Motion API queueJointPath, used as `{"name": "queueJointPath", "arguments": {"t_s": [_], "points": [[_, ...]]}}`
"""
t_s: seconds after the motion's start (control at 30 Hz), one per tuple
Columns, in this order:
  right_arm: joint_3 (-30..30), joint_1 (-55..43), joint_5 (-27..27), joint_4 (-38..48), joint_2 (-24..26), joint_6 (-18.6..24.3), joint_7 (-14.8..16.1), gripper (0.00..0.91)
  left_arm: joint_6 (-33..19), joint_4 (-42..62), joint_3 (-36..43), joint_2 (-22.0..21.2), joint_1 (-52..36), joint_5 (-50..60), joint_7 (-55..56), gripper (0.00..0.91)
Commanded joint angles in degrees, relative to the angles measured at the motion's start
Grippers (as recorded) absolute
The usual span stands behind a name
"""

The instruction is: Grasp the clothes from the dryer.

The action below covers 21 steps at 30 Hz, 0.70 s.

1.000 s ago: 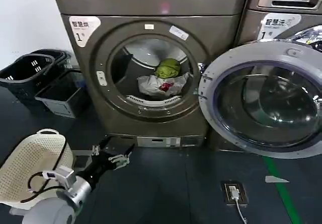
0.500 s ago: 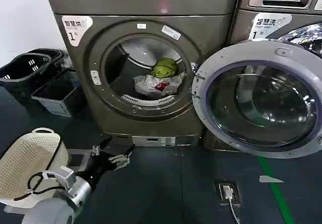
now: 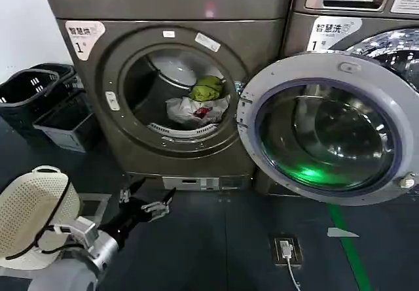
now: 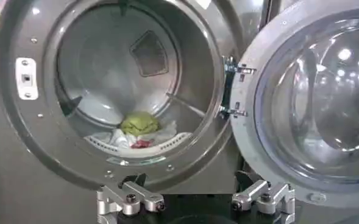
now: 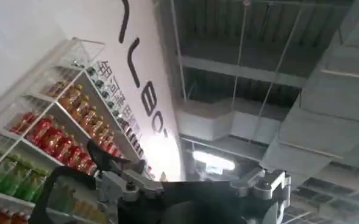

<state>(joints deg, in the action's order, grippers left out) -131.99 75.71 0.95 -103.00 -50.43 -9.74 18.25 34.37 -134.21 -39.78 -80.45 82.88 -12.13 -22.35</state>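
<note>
Head view: the clothes (image 3: 198, 101) are seen heaped at the front lip of the dryer (image 3: 163, 75) drum, door (image 3: 327, 127) swung wide. The left hand (image 3: 145, 201) is held low near the floor, fingers spread, empty; the clothes lie above and ahead.

Left wrist view: the clothes (image 4: 136, 129) lie straight ahead.

Right wrist view: the right hand (image 5: 191, 189) is aimed at the ceiling, released.

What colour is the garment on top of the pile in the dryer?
Yellow-green; the top garment sits on a white one, clearest in the head view.

Dryer (image 3: 131, 140) brushed metal; clothes (image 3: 198, 102) soft crumpled cloth.
</note>
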Motion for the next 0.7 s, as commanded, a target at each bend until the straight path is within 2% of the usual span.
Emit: {"name": "queueJointPath", "arguments": {"t_s": [0.03,0.7], "points": [[0.3,-0.1,0.5,0.0,0.0,0.5,-0.3,0.907,-0.6,0.0,-0.1,0.0,-0.1,0.2,0.2,0.907],[0.9,-0.2,1.1,0.5,0.2,1.0,0.2,0.907,-3.2,0.4,0.4,-0.1,-0.3,0.5,3.6,0.907]]}}
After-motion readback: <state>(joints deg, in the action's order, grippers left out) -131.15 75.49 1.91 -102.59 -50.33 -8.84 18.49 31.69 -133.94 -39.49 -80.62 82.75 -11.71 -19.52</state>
